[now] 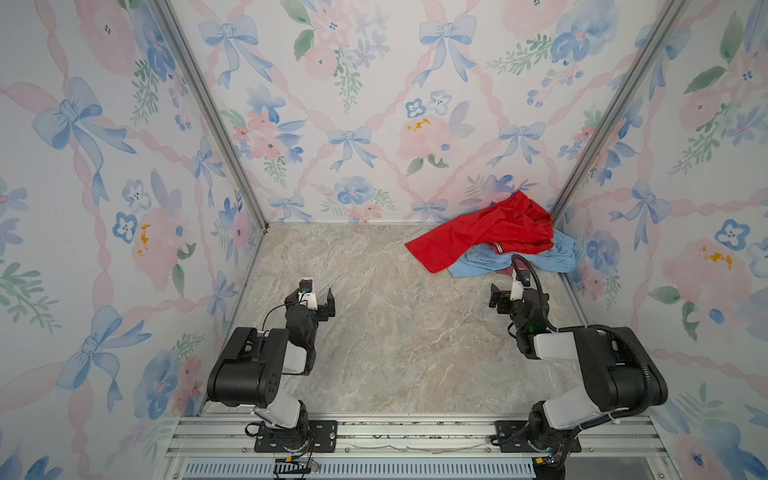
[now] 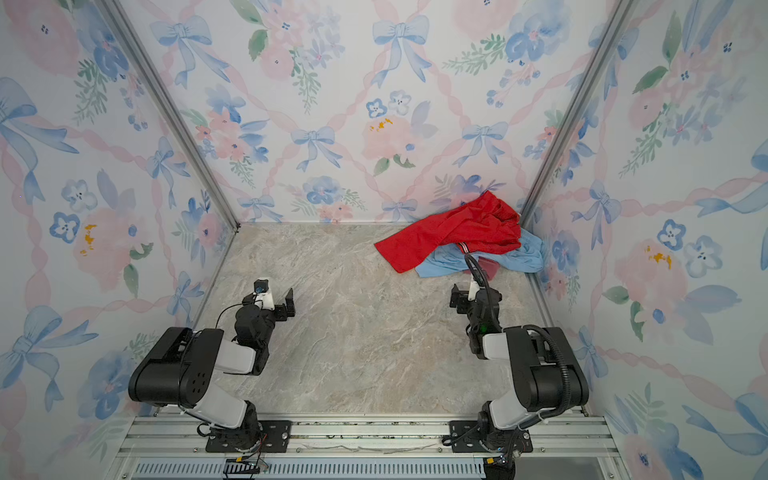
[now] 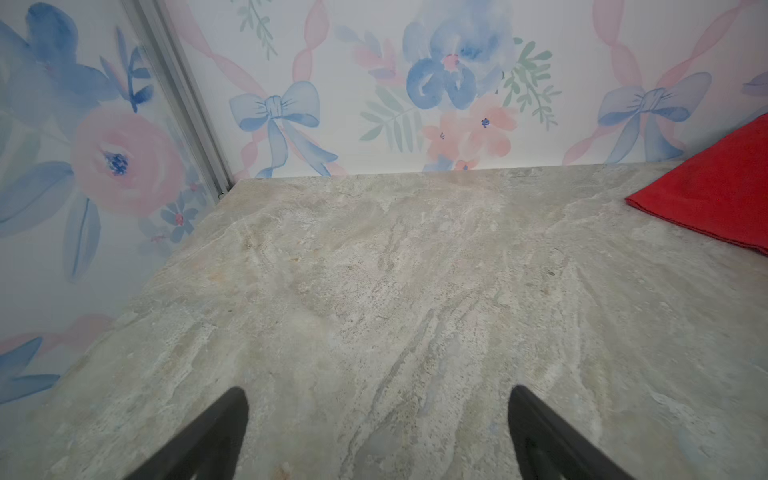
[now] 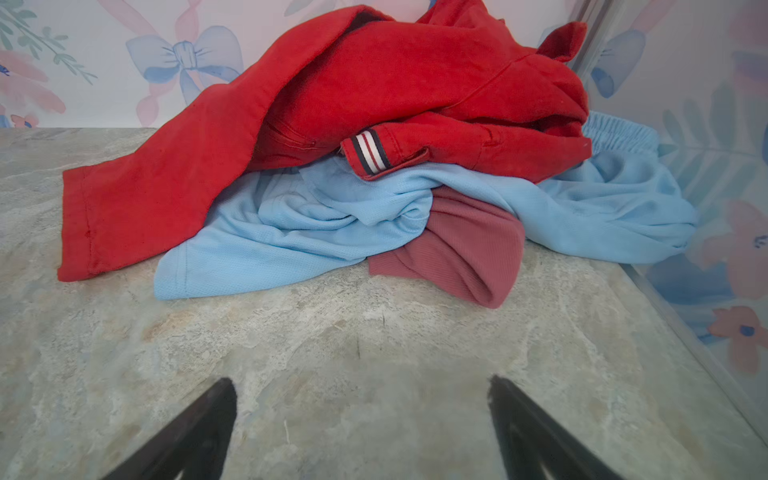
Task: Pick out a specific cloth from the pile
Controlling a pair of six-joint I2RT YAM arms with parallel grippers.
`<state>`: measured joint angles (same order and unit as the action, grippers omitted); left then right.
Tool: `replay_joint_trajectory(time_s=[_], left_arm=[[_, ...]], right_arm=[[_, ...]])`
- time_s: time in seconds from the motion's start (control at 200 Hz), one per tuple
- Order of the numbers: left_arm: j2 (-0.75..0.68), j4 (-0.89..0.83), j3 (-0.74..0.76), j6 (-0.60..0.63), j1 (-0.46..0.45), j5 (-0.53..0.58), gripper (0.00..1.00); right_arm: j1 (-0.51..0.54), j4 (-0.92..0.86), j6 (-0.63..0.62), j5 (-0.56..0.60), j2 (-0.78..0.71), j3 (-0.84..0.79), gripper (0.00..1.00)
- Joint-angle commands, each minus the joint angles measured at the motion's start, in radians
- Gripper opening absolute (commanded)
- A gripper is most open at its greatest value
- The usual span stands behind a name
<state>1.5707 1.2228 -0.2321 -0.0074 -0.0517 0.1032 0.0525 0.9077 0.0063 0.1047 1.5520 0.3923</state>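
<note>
walls (image 1: pixel 353 104): floral-and-bow wallpaper across the top and both sides of both top views.
table (image 1: pixel 374 332): marbled grey-beige top, lower centre of both top views.
pile (image 1: pixel 494 237): right of centre in both top views, heaped in the table's far right corner against the walls.
red garment (image 4: pixel 374 83): bright red top layer, spanning the upper half of the right wrist view, one end flat on the table at that frame's left.
light blue garment (image 4: pixel 270 232): under the red garment, spilling out below it and toward the frame's right.
cloth (image 4: pixel 461 245): dusty rose-maroon, just right of centre in the right wrist view. It is tucked under a fold of the light blue garment, lower end out on the table; in a top view only a small patch of the cloth (image 2: pixel 490 268) shows.
left gripper (image 3: pixel 377 390): jaws spread wide, nothing between them, over bare table, well apart from the pile.
right gripper (image 4: pixel 361 380): jaws spread wide and empty, near the cloth but not touching.
</note>
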Motion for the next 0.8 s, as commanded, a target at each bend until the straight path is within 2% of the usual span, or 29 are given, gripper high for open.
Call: replay_joint_trajectory(time_s=[0.0,0.795], left_arm=[[-0.003,-0.009,-0.007,0.003,0.007,-0.015,0.98],[-0.001,-0.012,-0.011,-0.002,0.015,-0.029,0.98]], right_arm=[[0.000,0.000,-0.009,0.003,-0.003,0.000,0.97],[0.000,0.000,-0.009,0.004,-0.003,0.000,0.97]])
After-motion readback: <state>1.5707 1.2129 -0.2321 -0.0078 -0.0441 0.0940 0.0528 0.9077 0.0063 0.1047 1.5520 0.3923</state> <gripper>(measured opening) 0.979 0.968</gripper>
